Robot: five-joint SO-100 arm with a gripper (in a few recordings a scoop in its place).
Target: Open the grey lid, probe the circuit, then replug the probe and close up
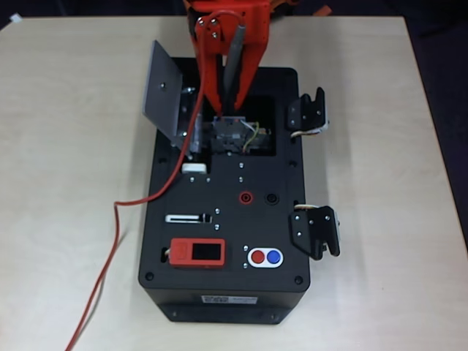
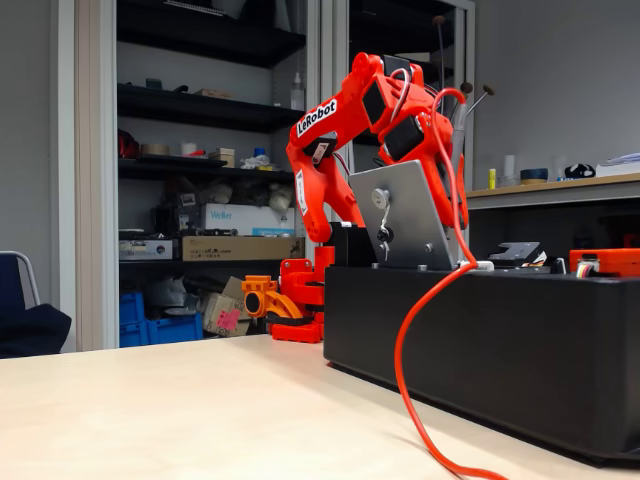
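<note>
In the overhead view the grey lid (image 1: 162,91) stands swung up on its hinge at the left of the square recess. The circuit (image 1: 238,135) lies uncovered in that recess, grey parts with thin yellow and white wires. My red gripper (image 1: 225,110) reaches down from the top edge and is shut on the probe (image 1: 235,66), whose tip points into the recess right at the circuit's top edge. The probe's red wire (image 1: 117,219) trails left off the box and across the table. The fixed view shows the lid (image 2: 400,215) upright, the arm (image 2: 340,110) behind it and the wire (image 2: 420,330) looping down.
The black box (image 1: 227,227) carries a red socket (image 1: 246,197), a black socket (image 1: 272,198), an orange-red display module (image 1: 197,253) and red and blue buttons (image 1: 265,257). Two black latches (image 1: 307,111) (image 1: 316,230) stick out on its right side. Bare table surrounds the box.
</note>
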